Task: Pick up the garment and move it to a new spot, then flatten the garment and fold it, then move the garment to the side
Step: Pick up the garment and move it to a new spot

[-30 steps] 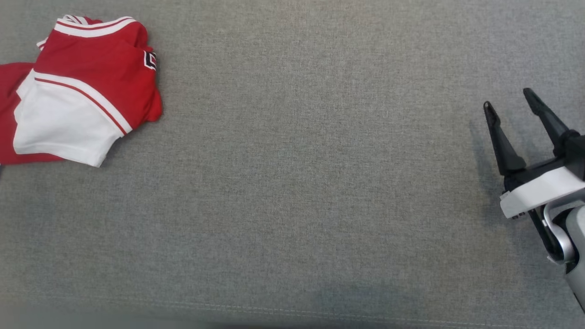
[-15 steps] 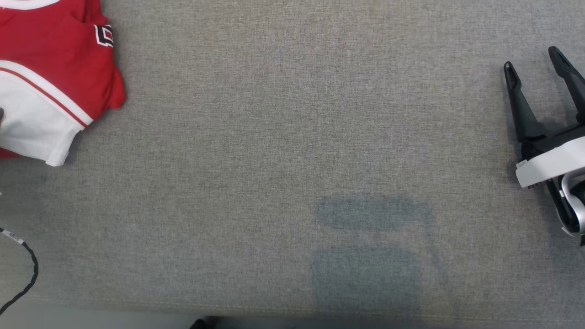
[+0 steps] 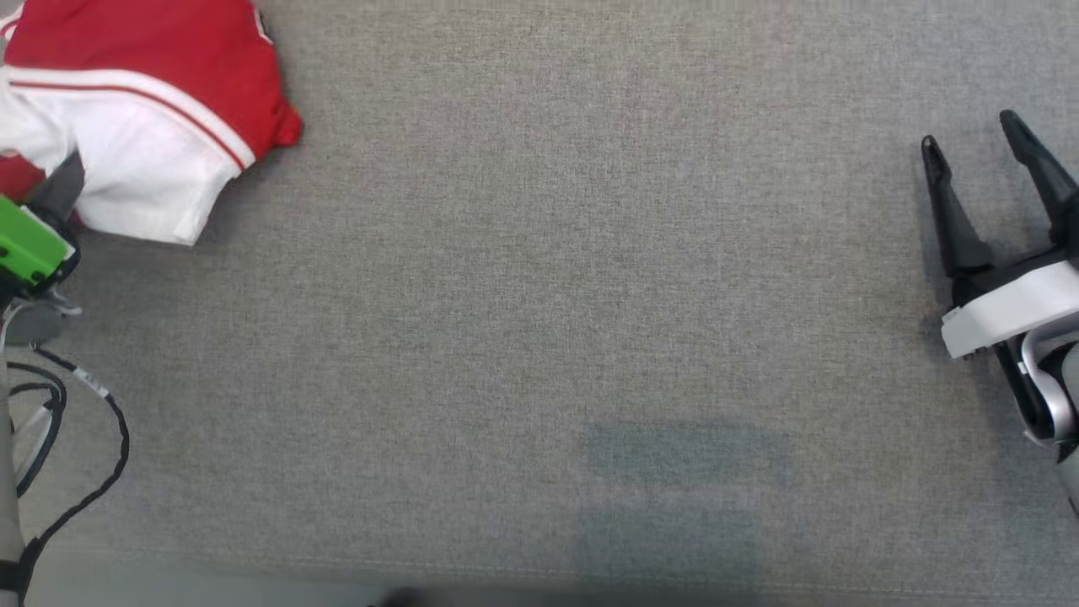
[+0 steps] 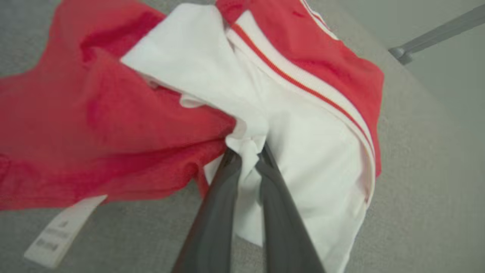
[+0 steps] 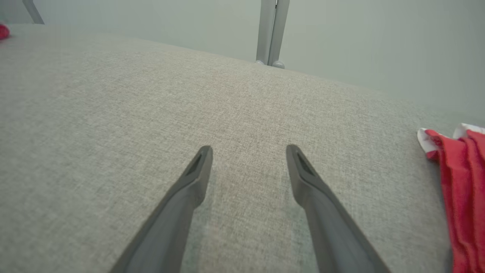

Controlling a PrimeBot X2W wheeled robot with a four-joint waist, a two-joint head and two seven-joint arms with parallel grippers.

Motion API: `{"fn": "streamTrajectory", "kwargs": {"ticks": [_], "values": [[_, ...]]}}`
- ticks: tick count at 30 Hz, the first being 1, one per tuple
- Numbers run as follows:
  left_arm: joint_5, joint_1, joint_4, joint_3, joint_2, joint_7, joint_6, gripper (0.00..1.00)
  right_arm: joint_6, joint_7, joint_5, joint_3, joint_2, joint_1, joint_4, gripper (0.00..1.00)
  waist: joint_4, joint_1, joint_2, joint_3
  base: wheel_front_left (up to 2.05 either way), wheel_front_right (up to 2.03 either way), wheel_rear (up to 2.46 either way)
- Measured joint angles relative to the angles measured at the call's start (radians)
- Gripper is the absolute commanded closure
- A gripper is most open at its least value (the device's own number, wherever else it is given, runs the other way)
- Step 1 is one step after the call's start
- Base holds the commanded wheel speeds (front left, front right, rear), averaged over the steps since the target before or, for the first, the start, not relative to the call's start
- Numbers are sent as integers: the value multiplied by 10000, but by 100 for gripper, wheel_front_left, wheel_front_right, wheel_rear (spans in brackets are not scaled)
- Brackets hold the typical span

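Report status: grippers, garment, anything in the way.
Left gripper shut on crumpled red-and-white fabric garment. Right gripper open, over grey cloth surface. Black cables at lower left, clear of garment.

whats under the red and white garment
Grey fabric surface shows around the garment, and a white label sticks out below its red part. The rest beneath is covered.

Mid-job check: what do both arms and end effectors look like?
The right end effector has two long, tapered black fingers on a black base, set in a white collar with a silvery bracket behind it. The left end effector has the same dark fingers; in the head view a bright green block sits on it, with black cables looping below, one tagged white.
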Motion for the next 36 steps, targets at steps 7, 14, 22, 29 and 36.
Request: {"fn": "streamTrajectory", "kwargs": {"ticks": [7,14,22,29,36], "values": [[25,-559,-1808,-1166,-138,514,-1191,100,96,-144,21,424,665,60,566,0,-71,-1,0,-856,0,0,0],[-65,-544,-3150,-2784,-1072,1229,-1361,100,180,-182,111,642,1160,225,836,0,-396,0,0,-1380,0,0,0],[128,167,-3898,-5187,-2429,1847,-1417,100,180,-226,190,771,1511,396,1074,0,-1052,-1,1,-1780,0,0,0],[773,955,-3758,-6155,-2903,1651,-1398,100,180,-270,203,874,1871,461,1168,0,-1790,-2,1,-1960,0,0,0],[1891,1173,-3204,-6564,-2778,920,-1179,100,180,-288,209,901,2104,697,1344,0,-2572,-1,1,-2066,0,0,0]]}}
